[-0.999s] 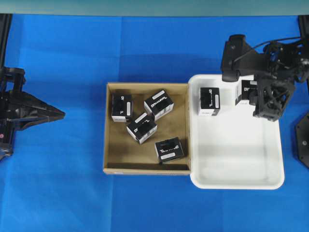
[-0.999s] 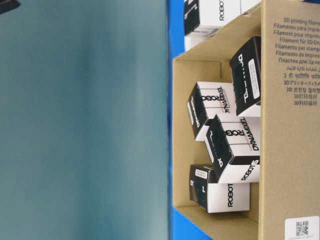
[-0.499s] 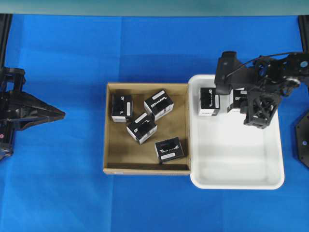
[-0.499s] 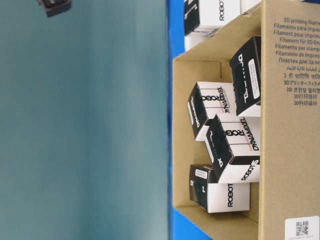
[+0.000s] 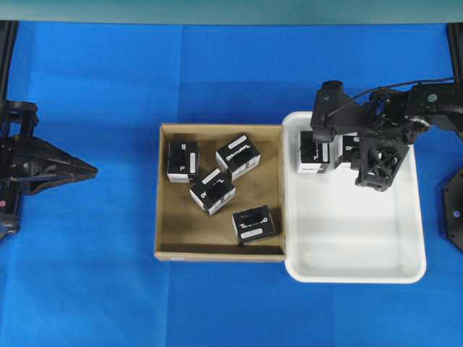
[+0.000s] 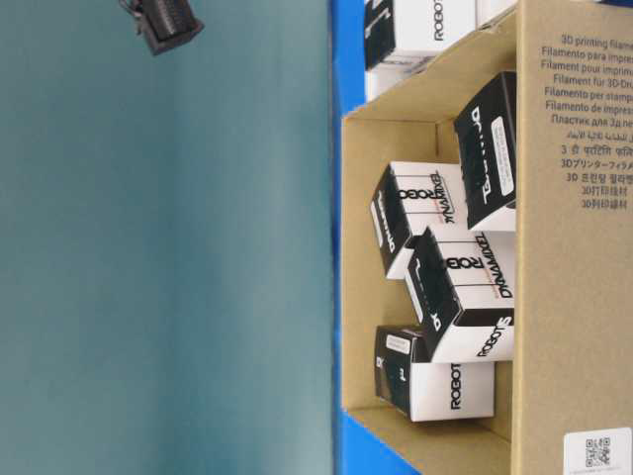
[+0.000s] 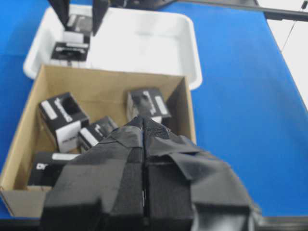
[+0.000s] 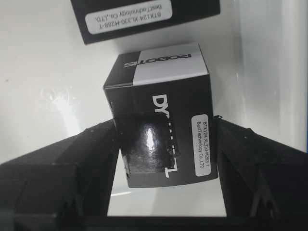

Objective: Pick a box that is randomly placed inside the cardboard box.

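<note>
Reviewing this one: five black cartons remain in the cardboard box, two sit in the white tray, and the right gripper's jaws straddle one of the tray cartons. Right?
Not quite. The overhead view shows four black cartons in the cardboard box, not five. The rest holds: two in the white tray, the right gripper with its jaws either side of one.

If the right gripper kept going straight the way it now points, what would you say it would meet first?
Most likely the white tray floor. The right gripper points down with a black carton between its fingers, so the carton would press onto the tray first.
</note>
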